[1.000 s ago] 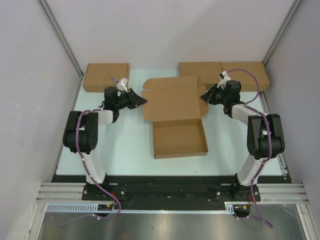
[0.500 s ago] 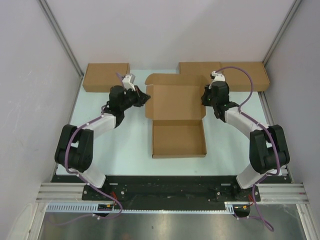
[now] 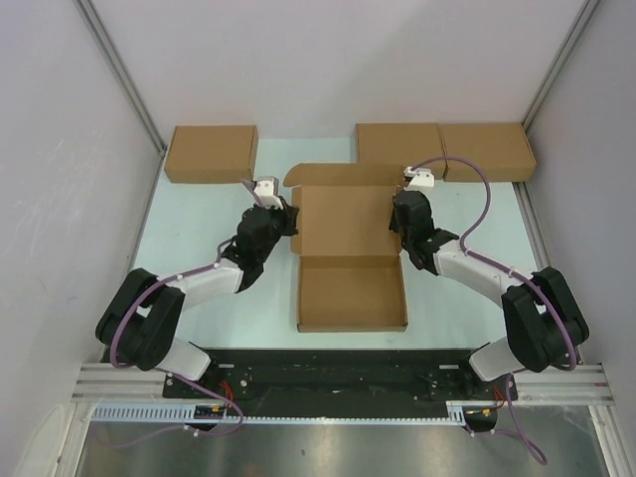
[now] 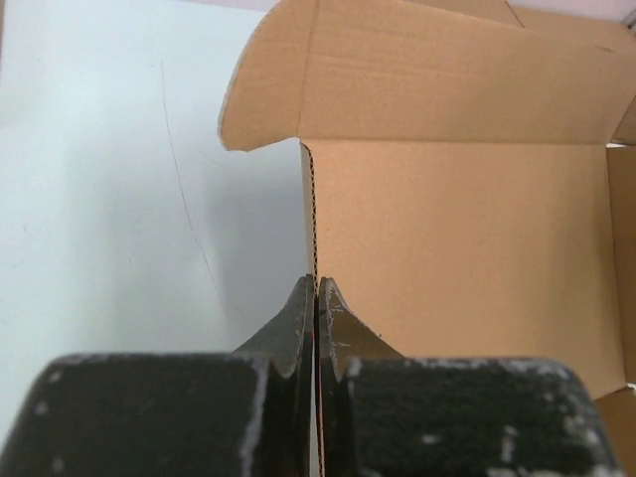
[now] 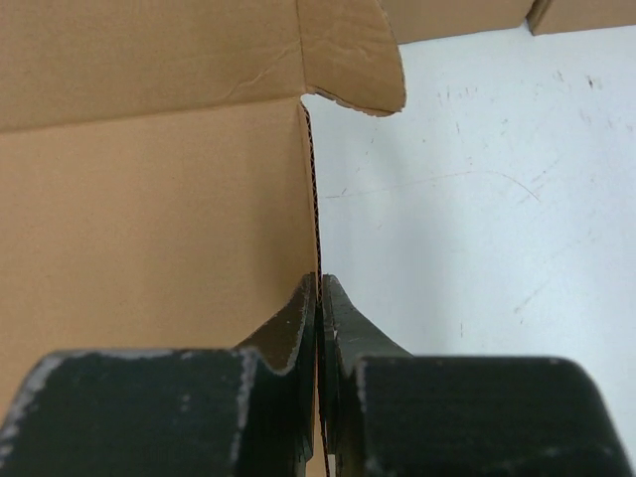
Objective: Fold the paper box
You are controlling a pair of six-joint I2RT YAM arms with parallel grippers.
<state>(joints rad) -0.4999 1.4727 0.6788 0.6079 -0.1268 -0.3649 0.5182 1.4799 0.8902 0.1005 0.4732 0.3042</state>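
**Top view**
- Paper box (image 3: 353, 294): sits at the centre of the desk (image 3: 199, 214). The open tray is at 6 o'clock, the lid panel (image 3: 348, 221) is hinged on the tray's far wall, and the front flap is at 12 o'clock.
- Change to the box: it lay skewed a second ago and now sits square, slid a little toward 6 o'clock. The lid seems raised off the desk, though the angle is uncertain.
- Left tool (image 3: 290, 221): at 9 o'clock of the lid. A second ago it was parted and just short of the cardboard; now it is clenched on the lid's left edge.
- Right tool (image 3: 399, 224): at 3 o'clock of the lid, clenched on the right edge as before, and carried inward with the box.
- Three spare boxes (image 3: 211, 152): at 11 and 1 o'clock along the far side, unmoved.

**Left wrist view**
- Left tool (image 4: 316, 294): the fingers are pressed together with the lid's perforated side edge pinched between them. The front flap curls over at 12 o'clock.

**Right wrist view**
- Right tool (image 5: 318, 292): holds the opposite edge in the same pinch, with bare desk at 3 o'clock.

**Meaning for the task**
- Both lid edges are now held, so the lid looks ready to swing toward 6 o'clock over the tray.
- The front flap is not yet tucked.
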